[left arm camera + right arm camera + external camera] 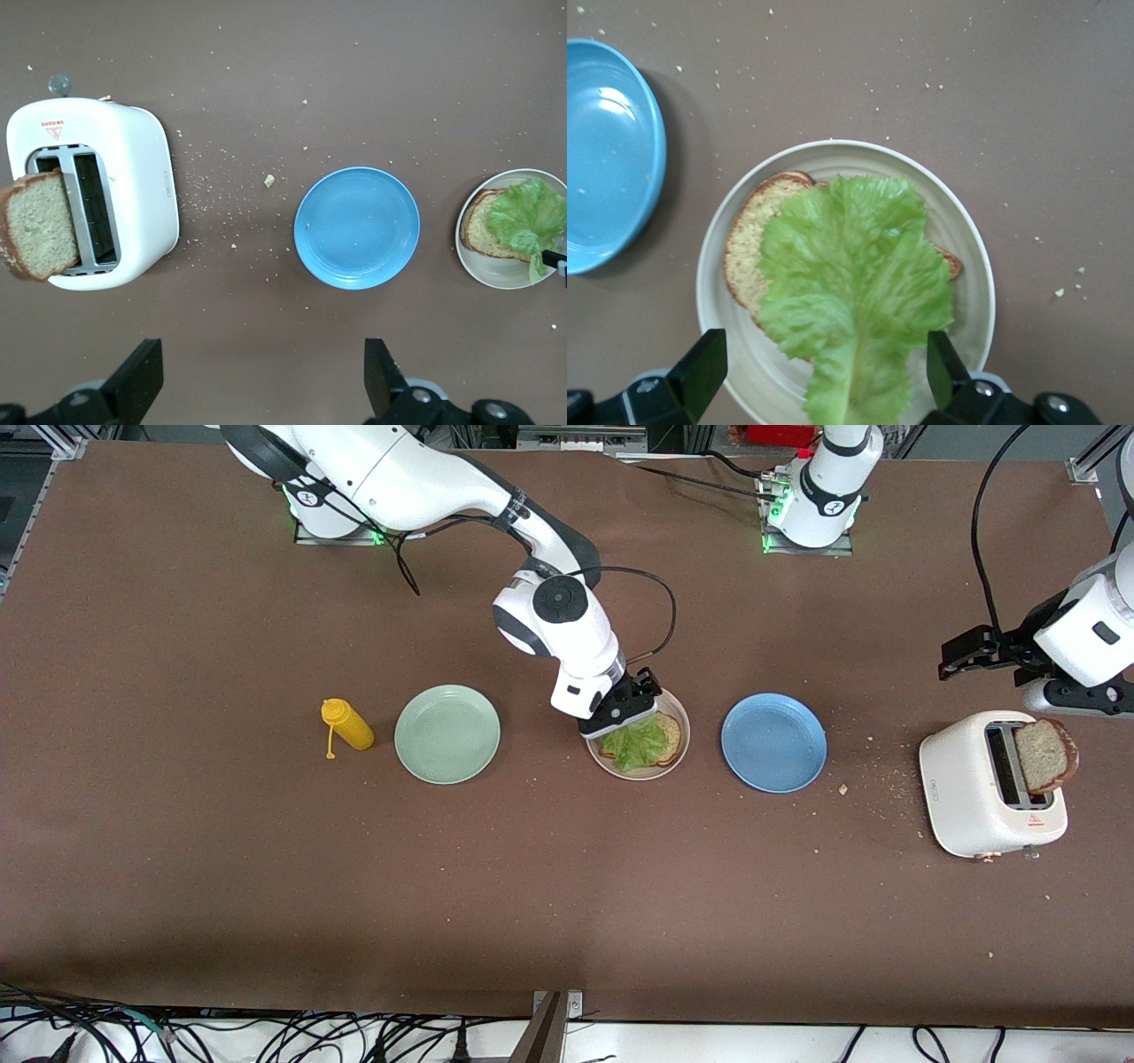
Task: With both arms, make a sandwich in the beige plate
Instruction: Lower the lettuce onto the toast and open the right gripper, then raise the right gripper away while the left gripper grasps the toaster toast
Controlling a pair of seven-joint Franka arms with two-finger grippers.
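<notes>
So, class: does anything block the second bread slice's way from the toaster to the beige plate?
The blue plate lies on the table between the toaster and the beige plate, but it is low. The right gripper, open, hangs over the lettuce there.

Three plates: mint-green plate (447, 733), beige plate (679, 726), blue plate (773, 742). Two bread slices (1044, 755) (666, 737). One lettuce leaf (636, 744), toaster (974, 797), mustard bottle (347, 724).

A robotics lab staged as a mock kitchen: two white arms (443, 478) are bolted on metal base plates along one edge of a brown tabletop (266, 886), loose black cables (266, 1036) trail past the other edge, and a toaster (979, 793) and coloured plates (447, 735) stand in a row.
</notes>
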